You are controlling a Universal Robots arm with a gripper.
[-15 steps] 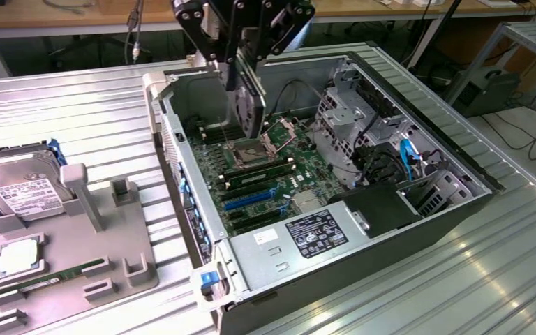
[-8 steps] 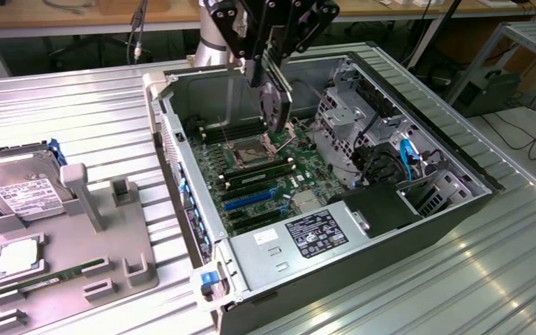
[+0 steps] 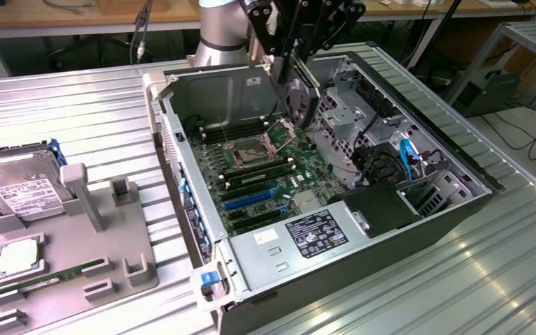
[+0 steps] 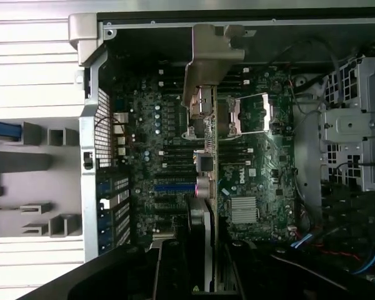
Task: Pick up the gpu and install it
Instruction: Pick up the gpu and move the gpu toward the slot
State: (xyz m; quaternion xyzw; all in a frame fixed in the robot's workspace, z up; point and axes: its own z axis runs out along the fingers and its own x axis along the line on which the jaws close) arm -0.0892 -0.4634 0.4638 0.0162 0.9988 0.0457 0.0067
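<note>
Jaws partly closed, apparently clamping gpu [image 4: 203, 119] edge-on above motherboard [image 4: 250, 181] inside open case [image 3: 207, 91].

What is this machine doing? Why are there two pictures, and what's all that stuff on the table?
It is a robot arm with a gripper, a kind of pinching hand. One picture comes from a camera standing off to the side. The other comes from a camera on the robot's wrist, looking down into the computer. On the ribbed metal table lies an open computer case, so you can see the green circuit board inside. At the exterior view's left sits a grey tray with a hard drive and a thin memory stick. The gripper is pinching the gpu, a slim card, and holds it over the board. It does not look plugged in yet.
</note>
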